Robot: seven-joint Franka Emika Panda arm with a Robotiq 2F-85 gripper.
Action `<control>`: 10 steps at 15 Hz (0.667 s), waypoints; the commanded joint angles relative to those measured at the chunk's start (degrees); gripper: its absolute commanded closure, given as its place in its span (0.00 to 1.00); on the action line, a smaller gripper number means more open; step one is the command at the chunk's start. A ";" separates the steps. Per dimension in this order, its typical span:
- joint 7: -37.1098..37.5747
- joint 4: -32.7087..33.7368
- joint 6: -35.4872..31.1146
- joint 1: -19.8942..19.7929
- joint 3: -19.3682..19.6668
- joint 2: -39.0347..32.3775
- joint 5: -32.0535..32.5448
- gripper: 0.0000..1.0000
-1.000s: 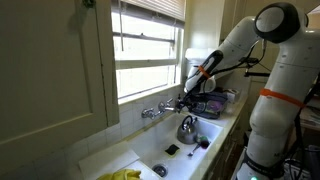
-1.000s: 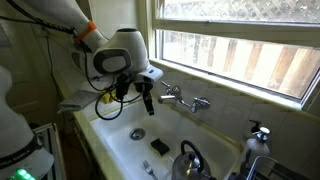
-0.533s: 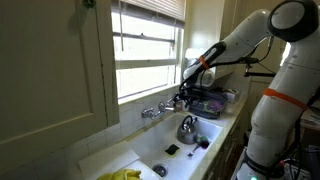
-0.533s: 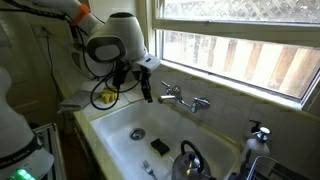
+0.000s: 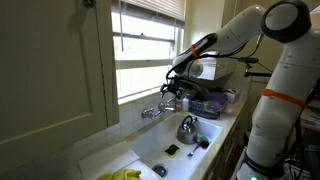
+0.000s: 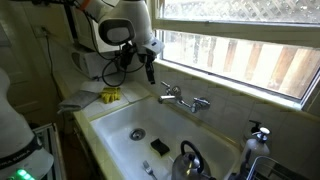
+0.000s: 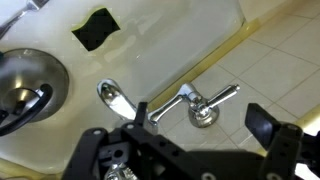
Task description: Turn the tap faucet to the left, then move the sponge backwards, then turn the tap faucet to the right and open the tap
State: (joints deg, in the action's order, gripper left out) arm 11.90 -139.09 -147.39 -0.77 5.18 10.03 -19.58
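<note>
Hovering: gripper [image 6: 150, 72], jaws spread, empty | tap faucet [image 6: 178, 98] below it at sink [image 6: 115, 115] back edge; spout [image 7: 115, 98] pointing forward into sink

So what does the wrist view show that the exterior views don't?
Only the wrist view: a top-down look at the tap faucet. Only the exterior views: the window, the drain ring, the yellow rubber gloves. Shared: the tap faucet, the sponge, the kettle and the open gripper.
</note>
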 commanded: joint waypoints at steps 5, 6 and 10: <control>1.77 6.91 1.44 -0.12 -2.46 -7.12 -0.04 0.00; 1.77 7.20 1.44 -0.13 -2.46 -7.57 -0.03 0.00; 13.06 8.33 -1.30 -0.18 -3.24 -10.44 4.70 0.00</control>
State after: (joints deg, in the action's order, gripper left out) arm 17.08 -131.90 -146.47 -0.58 3.09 2.01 -18.45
